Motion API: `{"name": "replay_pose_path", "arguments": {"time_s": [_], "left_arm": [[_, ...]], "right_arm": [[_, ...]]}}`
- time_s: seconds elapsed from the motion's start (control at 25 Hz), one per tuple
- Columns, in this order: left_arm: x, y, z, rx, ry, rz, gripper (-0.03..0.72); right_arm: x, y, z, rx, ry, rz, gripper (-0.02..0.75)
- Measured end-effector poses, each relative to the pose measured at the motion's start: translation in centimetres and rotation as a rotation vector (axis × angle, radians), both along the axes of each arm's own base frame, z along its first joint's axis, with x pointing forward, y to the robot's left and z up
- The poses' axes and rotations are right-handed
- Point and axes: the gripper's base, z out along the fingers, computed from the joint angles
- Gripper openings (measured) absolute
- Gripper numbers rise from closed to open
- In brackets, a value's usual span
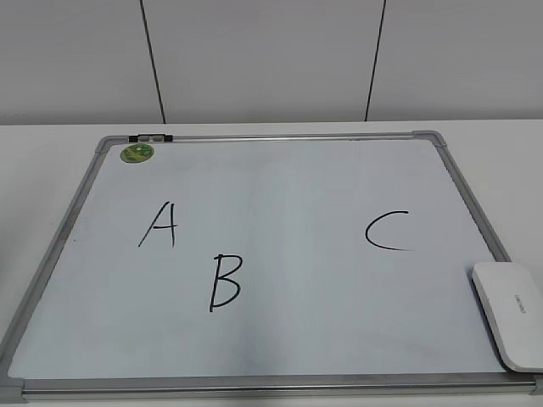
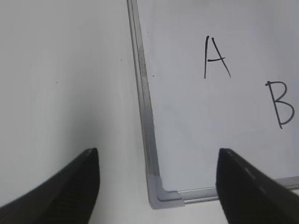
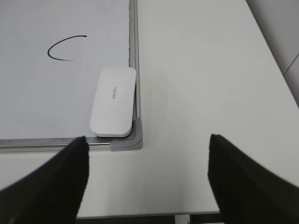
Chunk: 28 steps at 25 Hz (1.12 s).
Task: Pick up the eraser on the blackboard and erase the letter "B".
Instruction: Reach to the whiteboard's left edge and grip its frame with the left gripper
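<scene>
The blackboard [image 1: 271,178] is a white board with a silver-grey frame, lying flat on the table. The letter "B" [image 1: 226,281] is drawn in black near its front middle, and also shows in the left wrist view [image 2: 281,103]. The eraser [image 1: 512,311], a white rounded block, lies on the board's front right corner; it also shows in the right wrist view [image 3: 113,101]. My left gripper [image 2: 158,179] is open and empty above the board's front left corner. My right gripper [image 3: 147,175] is open and empty above bare table, just in front of the eraser. Neither gripper shows in the exterior view.
A black "A" [image 1: 160,225] and a black "C" [image 1: 386,231] are on the board, and a round green sticker [image 1: 137,153] at its far left corner. The white table [image 3: 210,70] extends right of the board; its front edge is close below the right gripper.
</scene>
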Motion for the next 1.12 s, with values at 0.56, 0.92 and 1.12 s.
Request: {"name": "replay_pose_path", "arguments": {"time_s": [0.56,0.92,1.12], "left_arm": [[15.9,0.6,-6.1,-0.012,0.393,-0.006,0.517],[22.0,0.9,-12.4,-0.019,0.539,-0.006,0.441],[24.5,0.9,-14.2,-0.026,0.569,-0.021,0.394]], "right_arm": [[0.0,0.0,0.0,0.0,0.0,0.0,0.589],[0.0,0.0,0.0,0.0,0.0,0.0,0.589],[0.0,0.0,0.0,0.0,0.0,0.0,0.589]]}}
